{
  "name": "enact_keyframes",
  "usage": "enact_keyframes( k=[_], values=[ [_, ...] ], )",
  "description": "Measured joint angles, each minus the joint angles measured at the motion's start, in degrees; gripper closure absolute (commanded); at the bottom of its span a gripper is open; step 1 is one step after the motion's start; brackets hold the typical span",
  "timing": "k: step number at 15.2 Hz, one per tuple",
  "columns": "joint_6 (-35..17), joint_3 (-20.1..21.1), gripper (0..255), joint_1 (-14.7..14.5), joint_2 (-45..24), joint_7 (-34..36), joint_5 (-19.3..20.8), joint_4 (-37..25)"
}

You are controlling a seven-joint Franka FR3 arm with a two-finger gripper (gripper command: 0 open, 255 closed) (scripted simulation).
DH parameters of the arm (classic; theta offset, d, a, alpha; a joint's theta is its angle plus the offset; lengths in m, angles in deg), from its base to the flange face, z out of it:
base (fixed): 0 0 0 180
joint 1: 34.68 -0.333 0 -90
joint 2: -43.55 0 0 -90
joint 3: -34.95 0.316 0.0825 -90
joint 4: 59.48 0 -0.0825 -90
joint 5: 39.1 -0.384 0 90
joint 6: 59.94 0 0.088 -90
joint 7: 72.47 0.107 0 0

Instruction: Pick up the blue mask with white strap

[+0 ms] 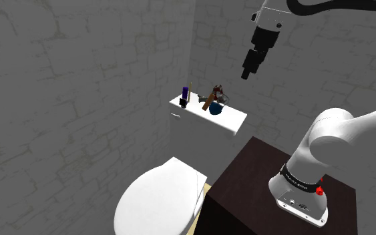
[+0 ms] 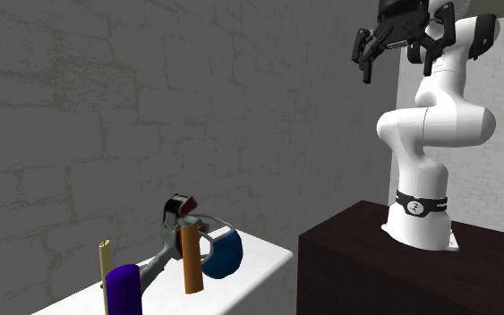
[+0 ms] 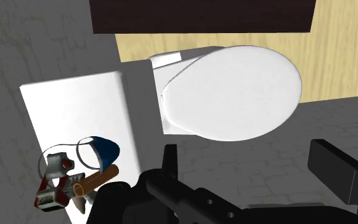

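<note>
Hovering high above the tank (image 1: 232, 121), the gripper (image 1: 248, 72) is spread wide; the mask (image 1: 215, 109) looks light and floppy, best pinched at its blue cup's rim.

rounded blue mask (image 3: 106, 150), thin white strap looped beside it, on white toilet tank lid (image 3: 75, 108)

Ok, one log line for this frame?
phase: pre-grasp | gripper: open, empty, raised clear of toilet tank | blue mask: lying on tank top, untouched
</note>
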Motion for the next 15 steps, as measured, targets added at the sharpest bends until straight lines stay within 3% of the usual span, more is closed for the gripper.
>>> enact_keyframes(
  k=[3, 9, 15],
  values=[
    [-2.04, -1.24, 0, 0.22, -0.31, -1.46, 0.53, 1.57],
    [-12.42, -7.32, 0, 1.20, -6.17, -8.64, 2.67, 5.25],
    [-24.18, -13.92, 0, 1.02, -16.87, -16.64, 2.96, 5.57]
  ],
)
